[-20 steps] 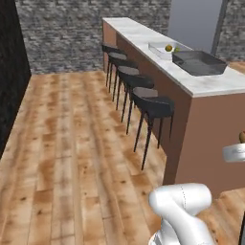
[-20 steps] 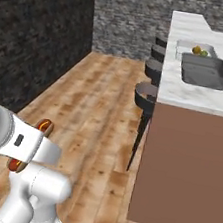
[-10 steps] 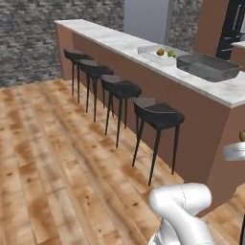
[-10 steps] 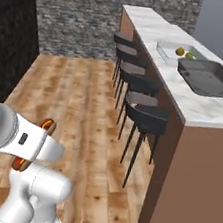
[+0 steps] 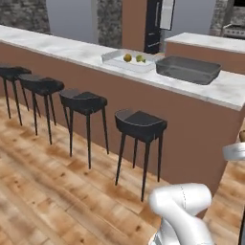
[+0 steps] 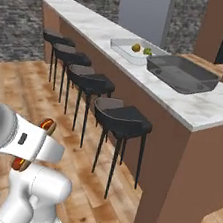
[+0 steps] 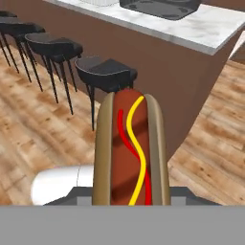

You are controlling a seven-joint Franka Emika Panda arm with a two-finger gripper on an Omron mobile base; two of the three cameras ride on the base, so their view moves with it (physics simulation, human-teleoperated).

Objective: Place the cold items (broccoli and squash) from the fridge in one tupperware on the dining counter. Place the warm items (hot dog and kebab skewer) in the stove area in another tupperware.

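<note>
1. Tan bun, brown sausage, red and yellow sauce lines: hot dog (image 7: 130, 153), pinched upright in the jaws (image 7: 130, 194), low beside the robot's body, in front of the desk.
2. Black bar stools (image 5: 140, 125), four in a row on the wooden floor (image 5: 43, 191), tucked against the desk's brown base.
3. White marble desk (image 6: 205, 108), long, grey-veined.
4. Dark grey tupperware (image 6: 182, 73) on the desk, near its end.
5. Clear tupperware (image 6: 128, 49) just beside it, holding the squash (image 6: 136, 47) and the broccoli (image 6: 147, 51).
6. Black fridge (image 5: 153, 24) beyond the desk.
</note>
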